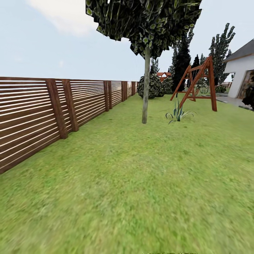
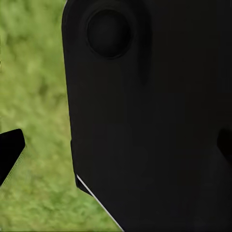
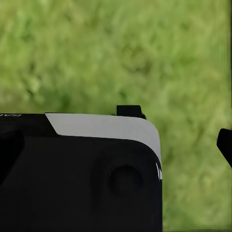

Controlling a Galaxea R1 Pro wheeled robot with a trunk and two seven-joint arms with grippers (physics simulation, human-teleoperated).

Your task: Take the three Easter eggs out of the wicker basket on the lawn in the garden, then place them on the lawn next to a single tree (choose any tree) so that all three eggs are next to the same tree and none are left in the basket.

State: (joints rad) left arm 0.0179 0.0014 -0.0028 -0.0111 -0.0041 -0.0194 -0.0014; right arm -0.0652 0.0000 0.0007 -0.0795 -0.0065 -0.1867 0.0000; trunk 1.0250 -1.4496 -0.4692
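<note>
Looking across the head view from left to right, you have a slatted brown fence (image 1: 53, 109) running away along the left, the lawn (image 1: 134, 183) filling the near and middle ground, one slim pale-trunked tree (image 1: 145, 88) standing far ahead near the centre, a spiky plant (image 1: 178, 113) just right of its foot, a red-brown swing frame (image 1: 197, 84) further right, and a white house (image 1: 243, 70) at the far right edge.

You are still searching: neither basket nor eggs can be found in these pictures, so where they lie relative to either gripper cannot be told. The tree is the only task thing to steer by, and it stands well ahead of you.

Each wrist camera looks down at blurred grass past dark robot bodywork. In the left wrist view a dark fingertip (image 2: 10, 150) pokes in at one side; in the right wrist view another fingertip (image 3: 225, 144) shows at the edge. You cannot tell from these how wide either gripper stands, nor whether it holds anything.

The risk, as I judge it, is driving on toward this tree and leaving the basket behind you unseen. Drifting left could also scrape the fence.
</note>
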